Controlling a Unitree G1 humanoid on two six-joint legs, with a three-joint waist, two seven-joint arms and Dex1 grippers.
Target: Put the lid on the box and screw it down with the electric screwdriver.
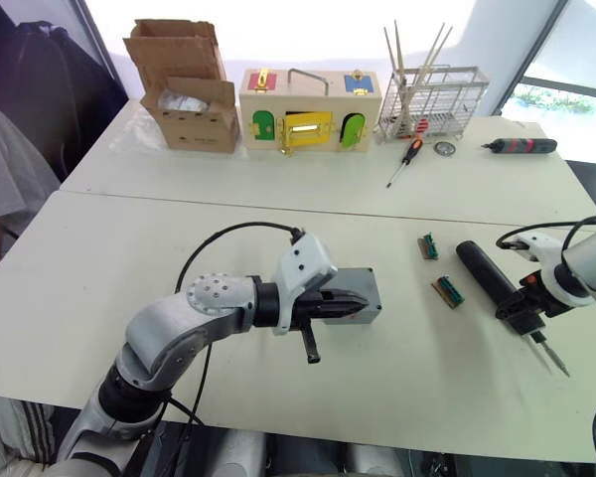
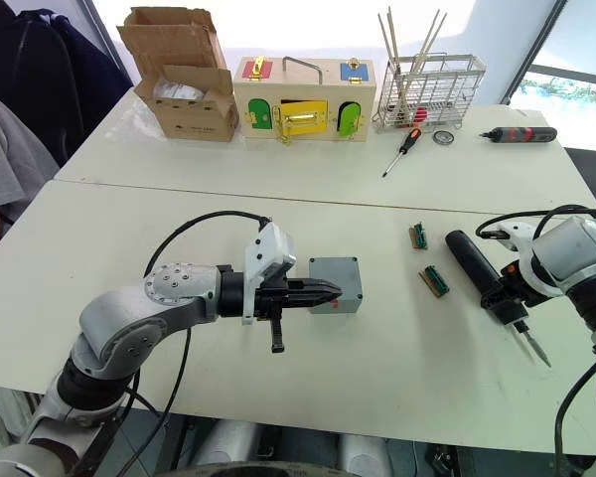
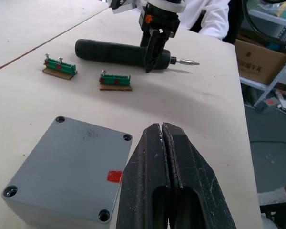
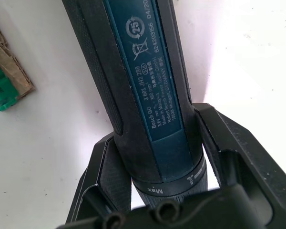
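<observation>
The grey box (image 3: pixel 62 157) stands mid-table. Its flat top face with corner screw holes and a small red mark looks like the lid (image 3: pixel 86 138) seated on it. My left gripper (image 1: pixel 364 302) is shut and empty, its fingertips (image 3: pixel 161 129) lying over the box's near edge beside the red mark. To the right, the dark electric screwdriver (image 1: pixel 480 266) lies on the table with its metal bit pointing toward the front edge. My right gripper (image 1: pixel 526 310) is shut on its bit end, a finger (image 4: pixel 109 167) pressed on each side of the barrel (image 4: pixel 138 71).
Two small green terminal blocks (image 1: pixel 429 245) (image 1: pixel 449 291) lie between the box and the screwdriver. At the back stand a cardboard box (image 1: pixel 189 89), a wooden box with coloured doors (image 1: pixel 308 109), a wire rack (image 1: pixel 432 99), a red-and-black hand screwdriver (image 1: pixel 405 161) and a dark driver (image 1: pixel 517 146).
</observation>
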